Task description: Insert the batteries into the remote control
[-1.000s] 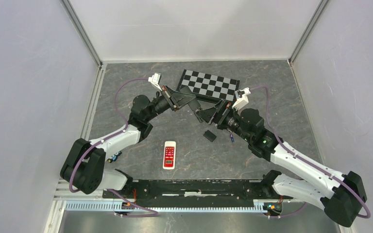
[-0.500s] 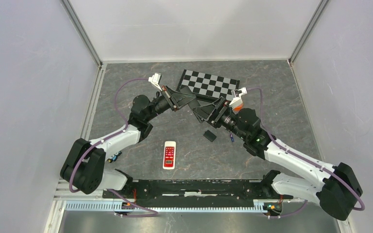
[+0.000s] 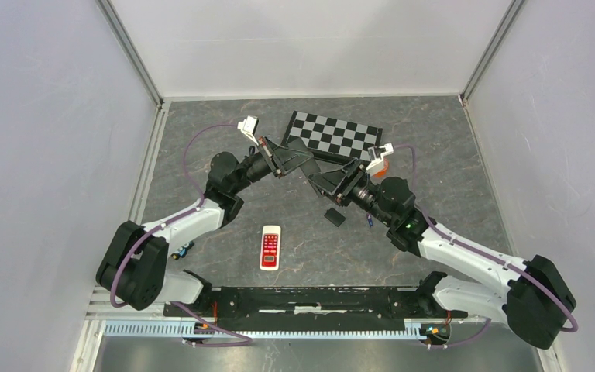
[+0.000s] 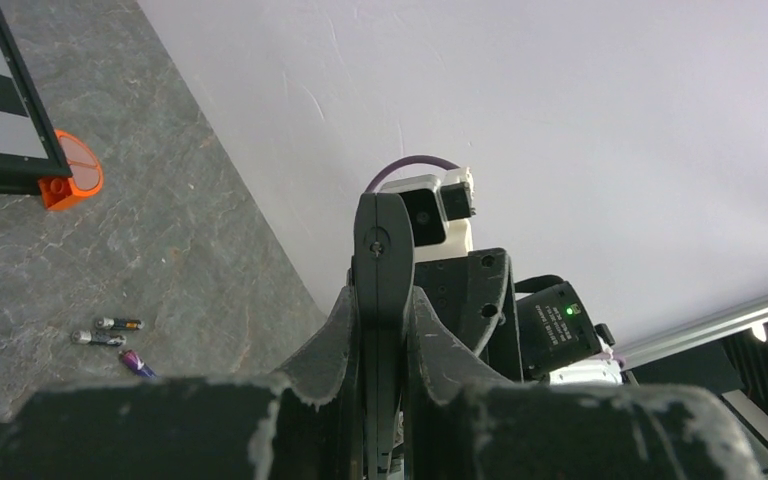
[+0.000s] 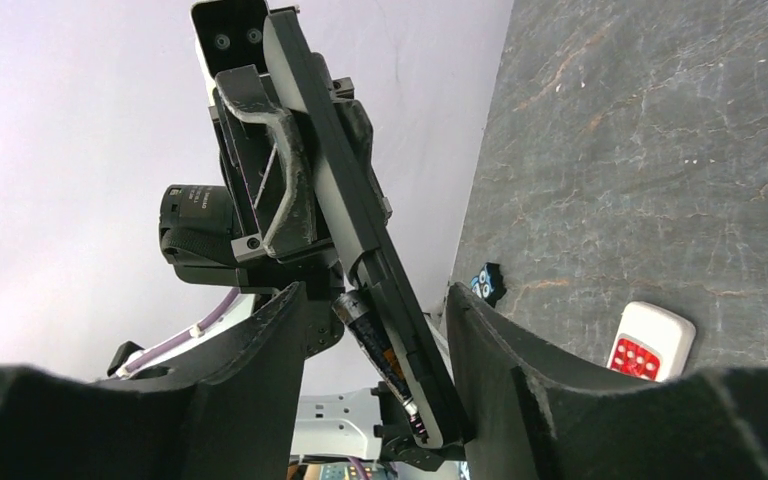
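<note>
Right arm has just turned its wrist a little near the middle. Its claw (image 5: 375, 300) has gone from wide open to roughly half, and now straddles the battery-bay end of the dark remote (image 5: 330, 170). The jaws aren't pinching it as far as I can see, so it's open for now. The left claw (image 4: 382, 297) is clamped shut on that remote, holding it up off the tabletop (image 3: 434, 155). One cell (image 5: 380, 355) already sits in the bay. The loose batteries (image 4: 110, 332) lie on the tabletop, well apart from it, near a small black lid (image 3: 334, 217). My guess is it's about to seat that cell or steady the remote. The white remote (image 3: 270, 247) just lies there.
</note>
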### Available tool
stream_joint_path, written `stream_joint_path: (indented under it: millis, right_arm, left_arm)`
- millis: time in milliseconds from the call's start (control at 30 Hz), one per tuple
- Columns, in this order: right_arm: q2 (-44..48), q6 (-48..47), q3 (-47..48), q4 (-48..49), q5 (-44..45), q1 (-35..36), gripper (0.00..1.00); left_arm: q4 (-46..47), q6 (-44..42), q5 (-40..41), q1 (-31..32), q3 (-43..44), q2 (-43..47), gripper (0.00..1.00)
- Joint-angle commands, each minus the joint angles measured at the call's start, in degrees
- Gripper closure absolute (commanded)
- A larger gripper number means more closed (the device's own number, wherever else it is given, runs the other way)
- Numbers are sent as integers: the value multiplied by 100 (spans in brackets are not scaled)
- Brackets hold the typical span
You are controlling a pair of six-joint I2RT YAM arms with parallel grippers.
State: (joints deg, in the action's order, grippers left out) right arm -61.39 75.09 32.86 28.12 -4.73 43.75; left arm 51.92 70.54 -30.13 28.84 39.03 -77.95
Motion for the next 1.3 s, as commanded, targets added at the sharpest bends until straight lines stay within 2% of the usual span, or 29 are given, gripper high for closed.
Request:
stream_joint_path:
  millis: [0, 400, 533, 600, 767, 867, 1033, 1167, 1267]
  right_arm:
    - [-63, 187, 10, 621, -109, 3, 44]
    - [-38, 253, -150, 893, -172, 2, 62]
    - [-28, 251, -192, 939, -188, 2, 64]
    - [-40, 232, -192, 955, -211, 2, 60]
    - [-1, -71, -119, 858, -234, -22, 30]
    - [100, -460, -83, 592, -228, -96, 18]
    - [528, -1345, -265, 19, -241, -438, 10]
    - [880, -2763, -132, -1115, 8, -632, 10]
    - [789, -3768, -5, -1797, 21, -631, 16]
  left_arm:
    - [617, -129, -174, -7, 129, 55, 98]
    - [741, 207, -58, -10, 91, 32, 98]
    - [764, 465, 31, -10, 104, 23, 98]
    - [810, 513, 40, -5, 108, 23, 98]
    - [672, 324, 51, -8, 131, 74, 98]
    - [475, 128, 47, -4, 162, 122, 98]
    - [-560, -653, 8, -17, 362, 302, 98]
    - [-2464, -1701, 136, -11, 725, 360, 98]
    - [-3818, -2318, 381, -2, 1040, 153, 98]
